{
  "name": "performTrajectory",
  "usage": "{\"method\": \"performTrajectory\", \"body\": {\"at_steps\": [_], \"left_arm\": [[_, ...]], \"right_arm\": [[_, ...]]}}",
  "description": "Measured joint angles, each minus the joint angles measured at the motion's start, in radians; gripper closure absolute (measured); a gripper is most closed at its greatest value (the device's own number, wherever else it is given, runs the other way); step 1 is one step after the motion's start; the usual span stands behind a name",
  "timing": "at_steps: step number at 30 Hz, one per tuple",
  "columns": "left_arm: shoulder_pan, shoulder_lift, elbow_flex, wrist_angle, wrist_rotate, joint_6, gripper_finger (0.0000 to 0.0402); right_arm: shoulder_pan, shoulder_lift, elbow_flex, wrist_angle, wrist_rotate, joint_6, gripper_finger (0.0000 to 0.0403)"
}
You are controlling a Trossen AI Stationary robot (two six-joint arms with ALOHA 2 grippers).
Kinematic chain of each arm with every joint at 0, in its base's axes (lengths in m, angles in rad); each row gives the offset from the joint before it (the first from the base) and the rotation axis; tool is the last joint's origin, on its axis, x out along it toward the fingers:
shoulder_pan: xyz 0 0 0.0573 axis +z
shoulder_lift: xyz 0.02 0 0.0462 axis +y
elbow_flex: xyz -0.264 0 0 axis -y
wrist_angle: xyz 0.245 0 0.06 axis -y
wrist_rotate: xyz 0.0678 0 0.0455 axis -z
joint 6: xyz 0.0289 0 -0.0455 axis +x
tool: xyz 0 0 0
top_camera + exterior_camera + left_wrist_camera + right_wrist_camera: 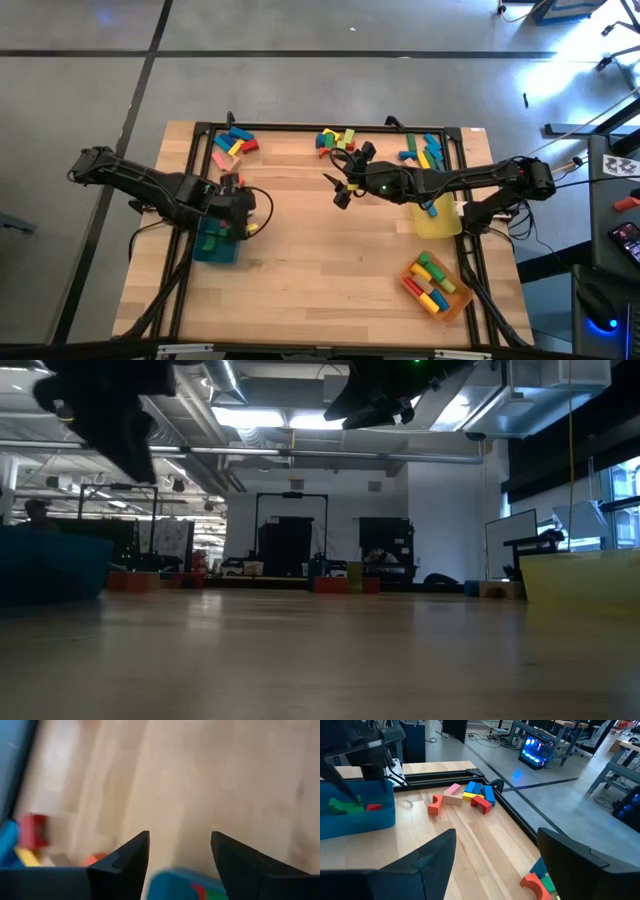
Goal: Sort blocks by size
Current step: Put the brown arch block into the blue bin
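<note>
Floor: grey concrete [300, 90] with dark seam lines, all around the surface.
Ceiling: exposed pipes and ducts [330, 452], bright strip lights [250, 418].
Far wall: pale, with a dark doorway frame [291, 532] at 12 o'clock.
Windows: tall panes [612, 500] at 3 o'clock.
Corner: blue-lit computer case [536, 749] among cables.

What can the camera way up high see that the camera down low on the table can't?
Only the high view shows the orange tray with its blocks, and the right pincer open and empty. Only the low view shows the room behind the table. Both show the teal tray beneath the left pincer and the yellow tray.
</note>
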Motion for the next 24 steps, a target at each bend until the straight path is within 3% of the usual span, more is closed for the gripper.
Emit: {"method": "performTrajectory", "body": {"at_steps": [4, 8, 17, 24], "left_arm": [[0.015, 0.002, 0.0, 0.052, -0.076, 0.044, 0.0205], [0.101, 0.007, 0.0, 0.071, -0.097, 0.069, 0.0205], [0.445, 0.106, 0.002, 0.048, 0.064, 0.197, 0.0206], [0.666, 0.265, 0.083, -0.043, 0.069, 0.227, 0.0206]], "right_arm": [[0.0, 0.0, 0.0, -0.003, 0.0, 0.0, 0.0123], [0.0, 0.0, 0.0, -0.004, 0.0, 0.0, 0.0123], [0.0, 0.0, 0.0, -0.003, 0.0, 0.0, 0.0123], [-0.001, 0.0, 0.0, -0.003, 0.0, 0.0, 0.0123]]}}
